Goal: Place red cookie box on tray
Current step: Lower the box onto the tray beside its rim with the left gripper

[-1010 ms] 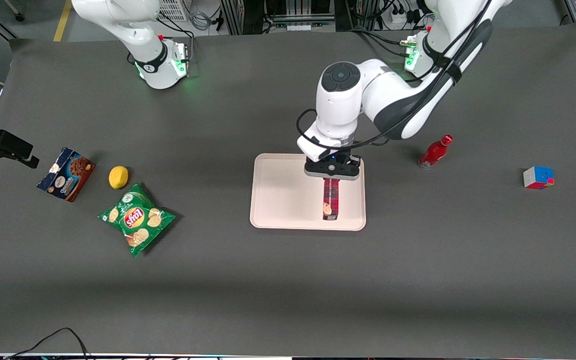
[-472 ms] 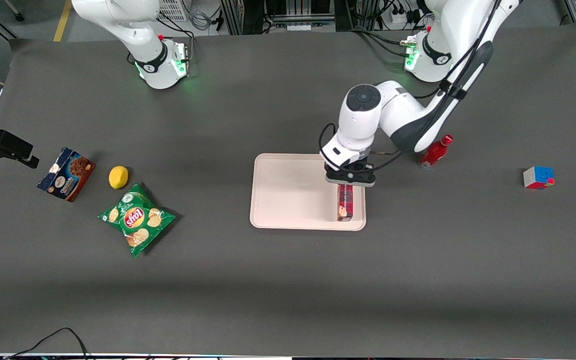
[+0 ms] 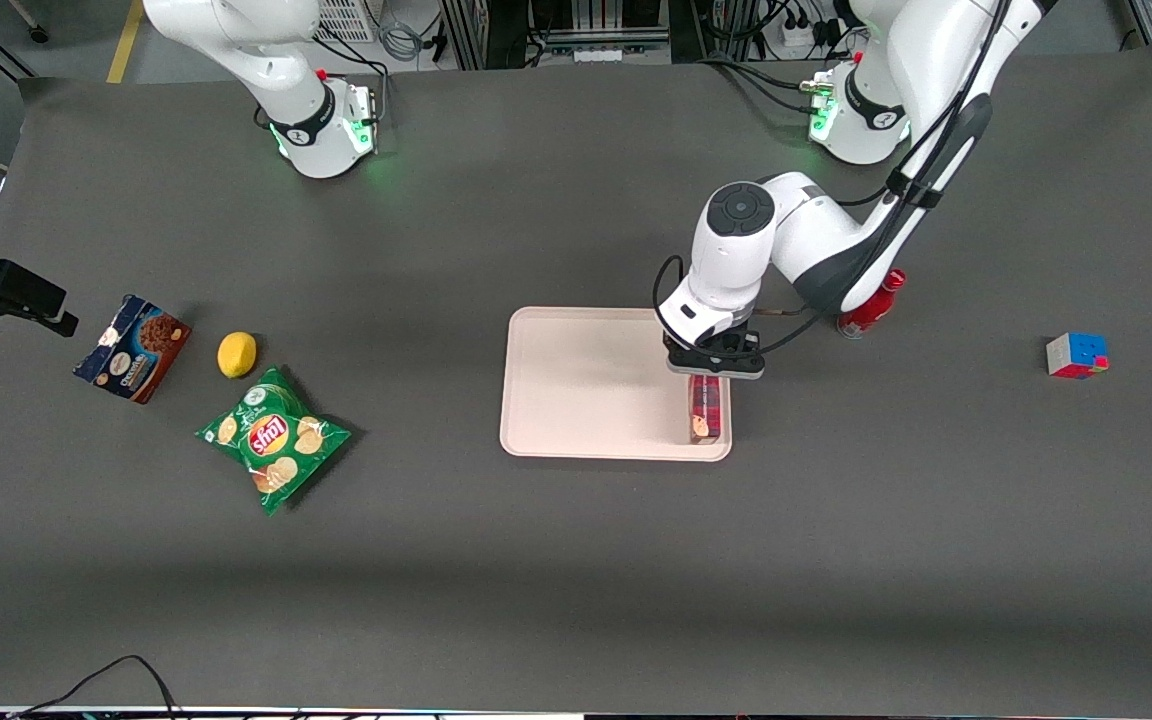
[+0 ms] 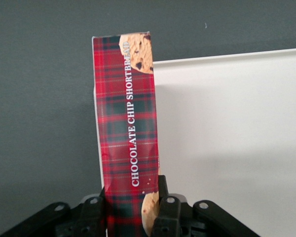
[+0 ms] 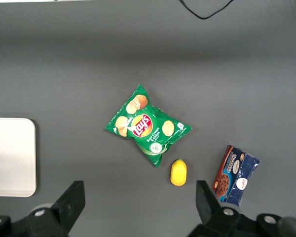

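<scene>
My left gripper (image 3: 714, 366) is shut on the red cookie box (image 3: 704, 412), a long dark-red plaid box printed with chocolate-chip cookies. It holds the box by one end, over the pale pink-cream tray (image 3: 576, 385), along the tray's rim toward the working arm's end. The box's free end points toward the front camera. In the left wrist view the black fingers (image 4: 167, 210) of the gripper (image 4: 131, 202) clamp both long sides of the box (image 4: 126, 123), which overlaps the tray's edge (image 4: 227, 138). Whether the box rests on the tray I cannot tell.
A red bottle (image 3: 871, 305) stands close beside the arm, and a colour cube (image 3: 1076, 355) lies farther toward the working arm's end. Toward the parked arm's end lie a green chips bag (image 3: 274, 438), a lemon (image 3: 237, 354) and a blue-and-brown cookie box (image 3: 132, 347).
The gripper has carried the red cookie box from the tray's middle toward the working arm's end, to the tray's rim, and it now sits lower.
</scene>
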`<state>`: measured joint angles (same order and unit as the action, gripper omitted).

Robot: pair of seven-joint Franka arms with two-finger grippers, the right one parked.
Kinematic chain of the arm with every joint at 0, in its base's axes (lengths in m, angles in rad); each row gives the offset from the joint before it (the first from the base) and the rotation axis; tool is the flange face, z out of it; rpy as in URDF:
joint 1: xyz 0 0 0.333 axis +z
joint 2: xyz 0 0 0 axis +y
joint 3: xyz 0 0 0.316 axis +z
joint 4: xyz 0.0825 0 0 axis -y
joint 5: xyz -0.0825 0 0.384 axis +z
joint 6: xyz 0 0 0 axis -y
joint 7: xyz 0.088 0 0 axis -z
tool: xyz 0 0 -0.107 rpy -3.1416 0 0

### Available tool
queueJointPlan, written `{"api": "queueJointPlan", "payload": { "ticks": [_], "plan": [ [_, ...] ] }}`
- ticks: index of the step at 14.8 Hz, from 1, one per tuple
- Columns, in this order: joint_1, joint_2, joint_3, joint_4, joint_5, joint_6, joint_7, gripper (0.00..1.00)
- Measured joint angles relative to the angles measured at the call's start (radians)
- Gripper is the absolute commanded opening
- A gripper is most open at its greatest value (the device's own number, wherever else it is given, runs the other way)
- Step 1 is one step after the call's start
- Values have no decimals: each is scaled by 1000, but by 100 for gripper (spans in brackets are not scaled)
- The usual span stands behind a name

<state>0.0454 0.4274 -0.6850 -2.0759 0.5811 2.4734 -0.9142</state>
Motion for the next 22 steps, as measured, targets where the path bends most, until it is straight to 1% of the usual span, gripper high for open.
{"api": "queueJointPlan", "payload": {
  "ticks": [1, 2, 3, 6, 7, 9, 16, 19, 22],
  "plan": [
    [-1, 6, 0, -4, 1, 17, 0, 0],
    [-2, 12, 0, -8, 21, 26, -1, 0],
    [-2, 19, 0, -10, 53, 32, -14, 0],
    [-3, 51, 0, -11, 184, 35, -121, 0],
    [-4, 62, 0, -11, 211, 37, -152, 0],
    [-4, 78, 0, -9, 226, 42, -176, 0],
    [-4, 89, 0, -9, 237, 70, -195, 0],
    [-5, 97, 0, -8, 274, 88, -218, 0],
    [-4, 103, 3, 2, 284, 93, -224, 0]
  ]
}}
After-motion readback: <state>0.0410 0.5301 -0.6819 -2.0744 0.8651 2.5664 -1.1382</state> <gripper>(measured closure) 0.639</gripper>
